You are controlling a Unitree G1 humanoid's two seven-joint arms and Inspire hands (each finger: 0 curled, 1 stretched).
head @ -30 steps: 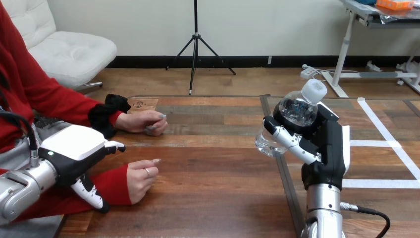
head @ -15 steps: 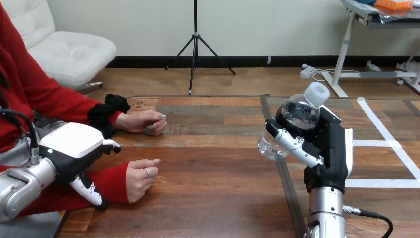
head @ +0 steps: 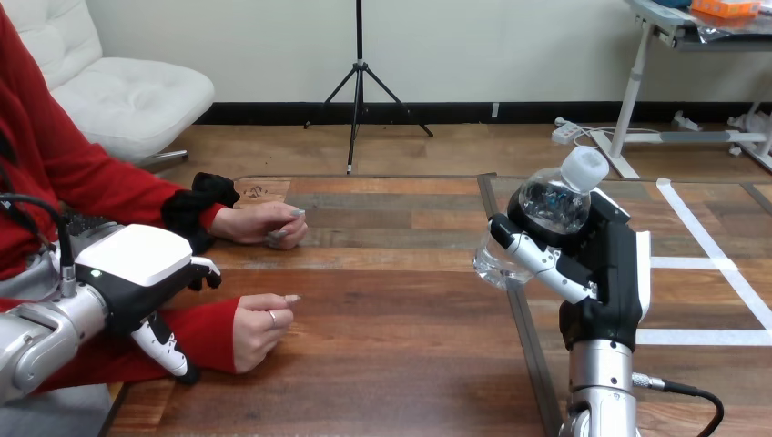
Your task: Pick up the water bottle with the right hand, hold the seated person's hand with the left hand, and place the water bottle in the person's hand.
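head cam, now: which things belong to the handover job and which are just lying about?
In the job: water bottle, gripped in the right hand; left hand, over the red sleeve; person's nearer hand, likely the receiver.
Lying about: person's farther hand, resting on the table; white tape lines.

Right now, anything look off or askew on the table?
Bottle sits tilted in the right hand, cap leaning up and away; no spill shows. The person's near hand lies curled on the table, not open to take it.
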